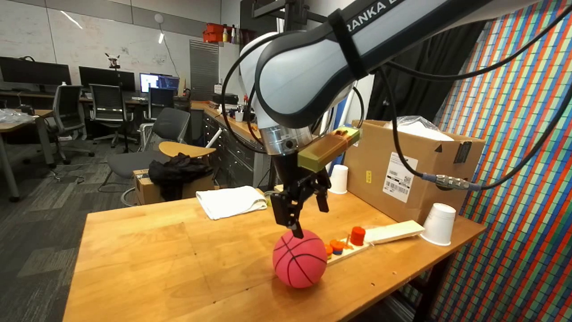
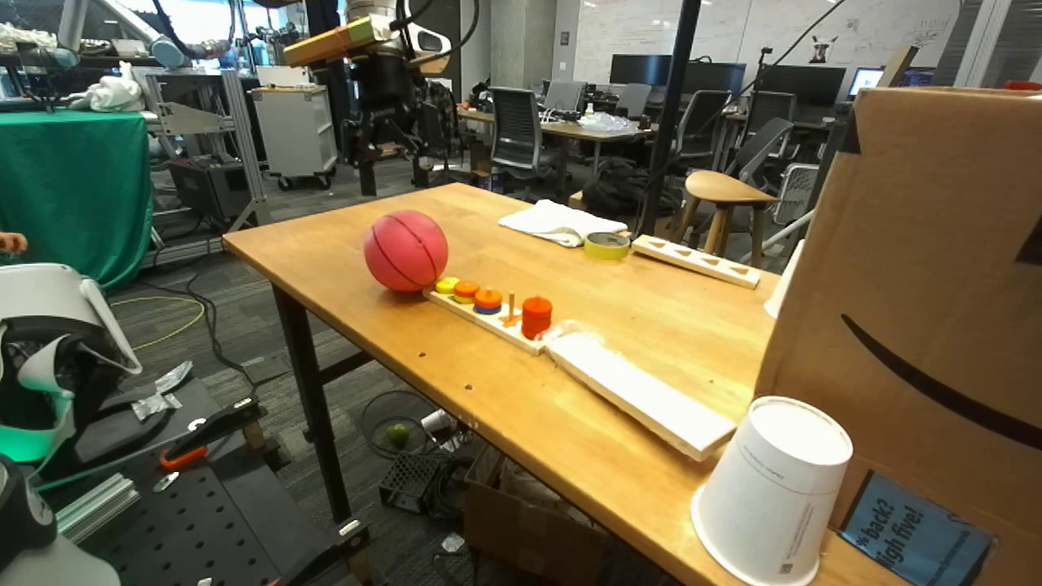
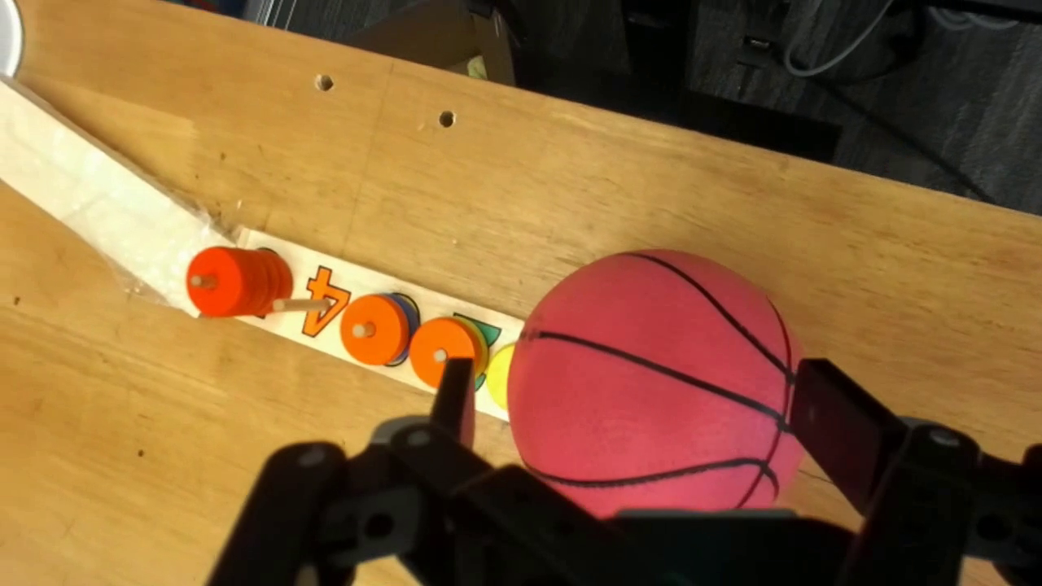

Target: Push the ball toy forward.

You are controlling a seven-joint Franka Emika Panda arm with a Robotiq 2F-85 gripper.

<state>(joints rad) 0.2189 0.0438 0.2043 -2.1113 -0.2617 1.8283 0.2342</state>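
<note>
Ball toy (image 1: 300, 261) on table (image 1: 147, 259); gripper (image 2: 394, 189) near, fingers (image 3: 842, 435) spread.

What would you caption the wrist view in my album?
Pink ball framed by the open claw, with orange discs nearby.

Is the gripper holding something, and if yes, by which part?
Nothing is held: the fingers are open, and the pink ball rests on the table.

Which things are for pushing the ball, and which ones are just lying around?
For the job:
pink ball
gripper, fingers apart

Just lying about:
wooden peg board and its rings
white plank
white cloth
yellow tape roll
cardboard box
white cups
</note>
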